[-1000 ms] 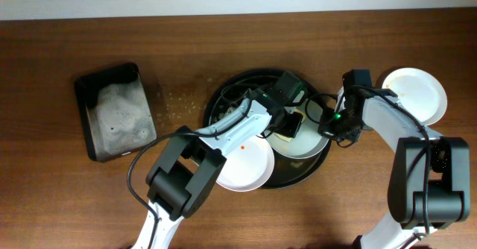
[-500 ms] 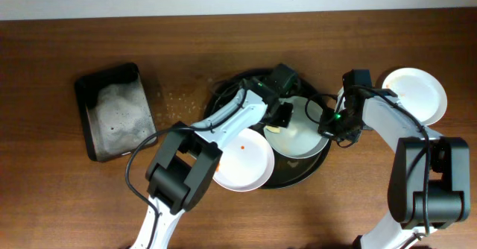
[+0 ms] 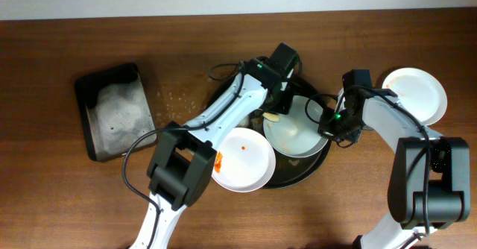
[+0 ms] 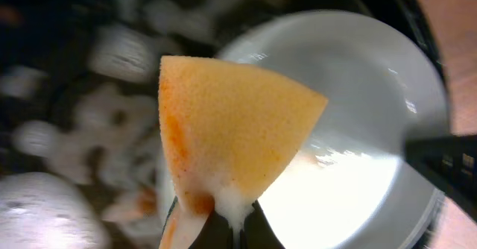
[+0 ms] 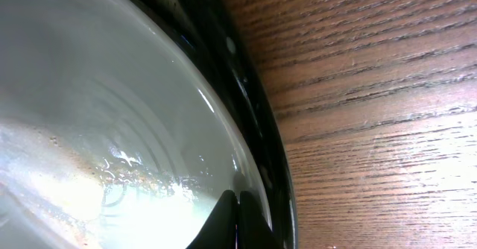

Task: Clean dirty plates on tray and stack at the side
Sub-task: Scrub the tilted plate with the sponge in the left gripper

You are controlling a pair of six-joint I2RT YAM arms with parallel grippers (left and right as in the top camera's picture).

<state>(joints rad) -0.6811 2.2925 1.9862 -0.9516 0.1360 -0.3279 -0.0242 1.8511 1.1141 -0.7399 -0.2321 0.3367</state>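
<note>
On the wooden table (image 3: 74, 197) sits the black tray (image 3: 298, 176), mid-scene, with two plates on it and a third off to the right.

The wet plate (image 3: 298, 133) lies in the tray's right half, its surface glossy with water. The right gripper (image 3: 328, 124) is at this plate's right edge. In the right wrist view its fingers (image 5: 237, 221) are pressed together on the rim of the wet plate (image 5: 112, 92), just inside the raised tray wall (image 5: 257, 130), with bare table (image 5: 373, 92) beyond.

The left gripper (image 3: 275, 112) reaches in from the near left and hovers over the far-left edge of the wet plate, pinching a sponge (image 3: 272, 118). In the left wrist view the sponge (image 4: 231, 130) is a yellow-orange wedge, stained orange-red along its left edge, with white foam at its lower tip where the left gripper (image 4: 223, 218) clamps it. Behind it are the wet plate (image 4: 358, 130) and blurred foam blobs on the tray (image 4: 67, 70).

The near plate (image 3: 246, 167) overlaps the tray's near-left rim and carries a small red dot (image 3: 246, 147).

The far-right plate (image 3: 417, 92) lies on the table, white and unmarked, well apart from the tray.

At far left is a black tub (image 3: 115, 111) filled with foam.
</note>
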